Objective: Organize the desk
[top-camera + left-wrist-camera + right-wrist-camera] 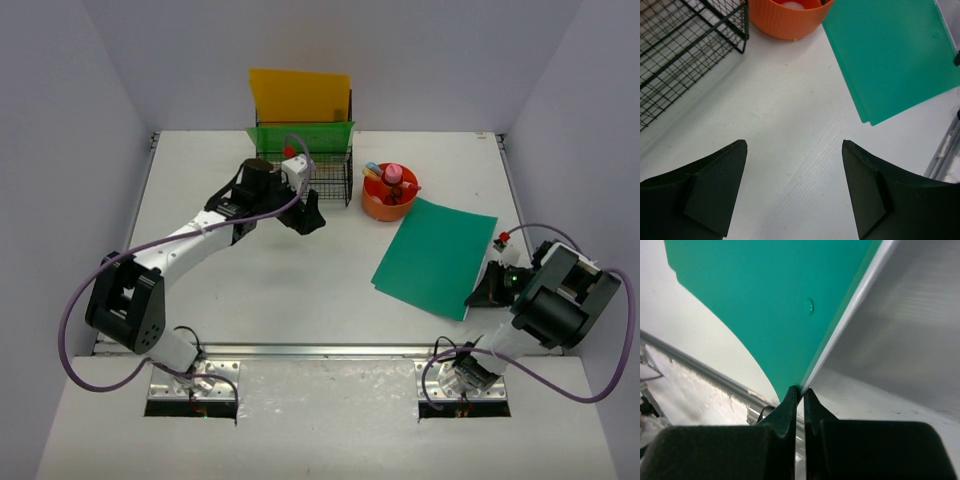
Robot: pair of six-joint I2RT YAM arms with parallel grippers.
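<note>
The white desk [280, 290] carries a teal-green folder [435, 255] on its right half. My right gripper [482, 297] is at the folder's near right corner. In the right wrist view this gripper [801, 389] is shut on that corner, and the folder [765, 300] curves up and away from the tips. My left gripper [308, 215] hovers over bare desk just in front of the black wire rack [320, 170]. It stands open [794, 143] with only white desk between its fingers. The folder's left edge [890, 50] shows ahead of it to the right.
A yellow folder [300, 95] and a bright green folder [300, 137] stand in the wire rack [675, 55]. A round orange tray [390, 200] with small items sits beside it, and its wall [787, 20] shows in the left wrist view. A silver rail [320, 350] runs along the near edge.
</note>
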